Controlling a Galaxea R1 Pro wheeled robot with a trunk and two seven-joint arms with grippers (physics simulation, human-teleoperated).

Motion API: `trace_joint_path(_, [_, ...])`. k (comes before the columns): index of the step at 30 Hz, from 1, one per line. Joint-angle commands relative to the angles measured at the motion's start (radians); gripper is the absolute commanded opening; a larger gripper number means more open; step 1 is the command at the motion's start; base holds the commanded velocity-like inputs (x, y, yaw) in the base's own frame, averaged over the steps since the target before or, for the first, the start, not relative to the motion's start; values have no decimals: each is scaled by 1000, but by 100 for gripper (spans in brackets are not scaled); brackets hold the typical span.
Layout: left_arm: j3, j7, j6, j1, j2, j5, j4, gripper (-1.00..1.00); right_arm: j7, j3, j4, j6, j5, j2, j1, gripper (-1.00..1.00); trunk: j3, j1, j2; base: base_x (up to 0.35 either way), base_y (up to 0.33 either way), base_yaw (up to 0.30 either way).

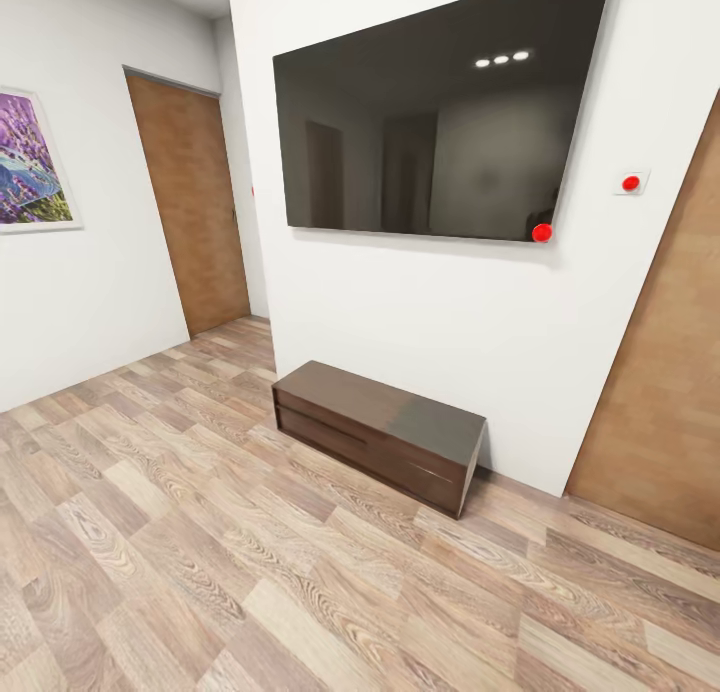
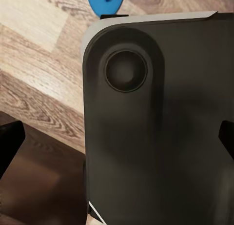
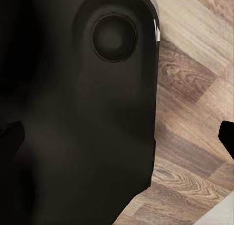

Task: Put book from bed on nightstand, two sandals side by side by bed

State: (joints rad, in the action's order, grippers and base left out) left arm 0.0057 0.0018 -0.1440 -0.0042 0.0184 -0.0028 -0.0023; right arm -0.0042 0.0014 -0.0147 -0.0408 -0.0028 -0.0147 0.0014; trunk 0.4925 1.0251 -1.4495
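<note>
A bright blue sandal is lying on brown wood-plank floor beyond a dark glossy robot panel.

The room is bright and evenly lit, three ceiling lights shine back off the black screen, and both wrist pictures look dark and a bit blurry.

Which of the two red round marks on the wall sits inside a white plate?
The red button right of the television, beside the door; the other red dot sits at the television's lower corner.
</note>
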Motion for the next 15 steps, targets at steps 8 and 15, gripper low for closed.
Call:
trace_joint_path(8, [0, 0, -3, 0, 0, 0, 1, 100, 0, 0, -1, -2, 0, 1, 0, 100, 1, 0, 0, -12, 8, 0])
trace_joint_path(15, [0, 0, -3, 0, 0, 0, 1, 100, 0, 0, -1, -2, 0, 1, 0, 100, 1, 0, 0, -9, 37, 0])
